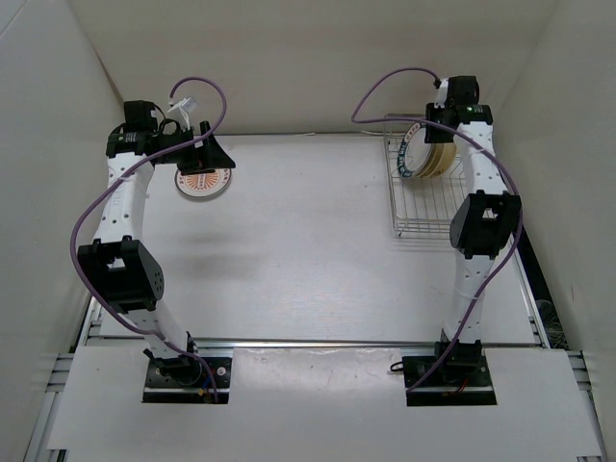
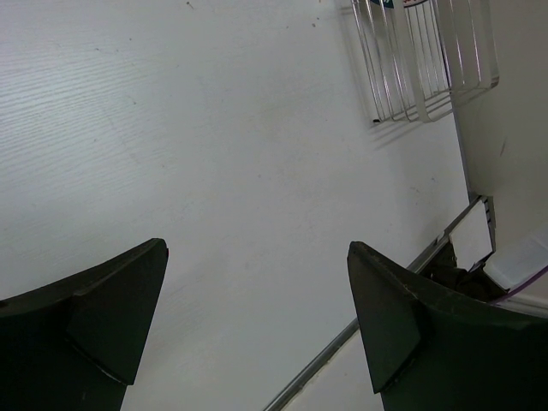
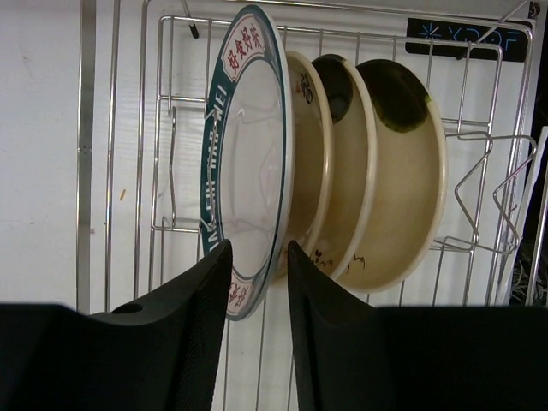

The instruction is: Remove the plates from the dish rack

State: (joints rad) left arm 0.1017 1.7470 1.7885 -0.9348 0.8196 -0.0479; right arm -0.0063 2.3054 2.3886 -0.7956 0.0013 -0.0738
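The dish rack (image 1: pixel 423 207) stands at the far right and holds several plates on edge. In the right wrist view the front one is a white plate with a dark patterned rim (image 3: pixel 248 154). Behind it stand three cream plates (image 3: pixel 402 180) with dark patches. My right gripper (image 3: pixel 259 244) is narrowly open, with one finger on each side of the dark-rimmed plate's lower rim. A small gap shows at the right finger. A white plate with an orange centre pattern (image 1: pixel 203 181) lies flat on the table at the far left. My left gripper (image 1: pixel 205 154) hovers over it, open and empty (image 2: pixel 257 247).
The rack's wire bars (image 3: pixel 163 171) and raised sides surround the plates closely. The rack's corner shows in the left wrist view (image 2: pixel 428 60). White walls enclose the table on three sides. A metal rail (image 1: pixel 318 343) runs along the near edge.
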